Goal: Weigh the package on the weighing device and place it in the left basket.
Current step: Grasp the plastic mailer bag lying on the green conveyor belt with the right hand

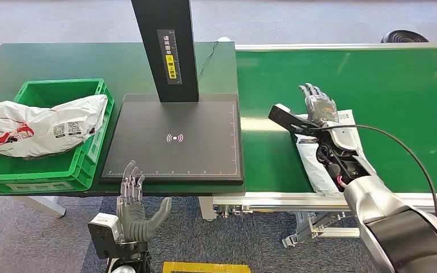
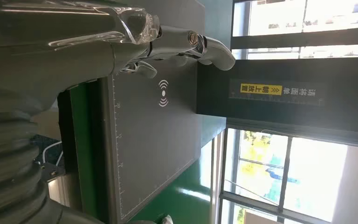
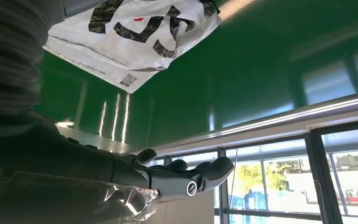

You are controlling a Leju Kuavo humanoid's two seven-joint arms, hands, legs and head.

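- Here, the right hand [image 1: 320, 106] hovers over the green conveyor belt [image 1: 387, 102], palm down, directly above a white package [image 1: 318, 165] that lies flat on the belt.
- Its fingers [image 1: 312, 91] are stretched out straight and spread, holding nothing; whether the palm touches the package I cannot tell, as the arm hides much of the bag.
- In the right wrist view, the same fingers [image 3: 200, 175] reach out level, slightly apart, with the package's [image 3: 135, 32] printed white surface close by on the green belt [image 3: 242, 79].
- The left hand [image 1: 134, 213] sits low in front of the counter [image 1: 45, 62], just beside the near edge of the black weighing device [image 1: 173, 142], and touches none of it.
- Its fingers [image 1: 131, 182] point upward, open and separated, thumb out to the side, empty.
- In the left wrist view, the fingers [image 2: 209, 46] extend loosely over the dark platform of the weighing device [image 2: 158, 135], nothing between them.
- The weighing device has a flat black plate with a small wave symbol at its centre and a tall black post [image 1: 168, 48] at the back carrying a yellow label.
- A green basket [image 1: 62, 170] stands on the counter just left of the plate, touching or nearly touching it.
- Inside the basket lies another white parcel [image 1: 40, 125] with red and black print, crumpled, bulging above the rim.
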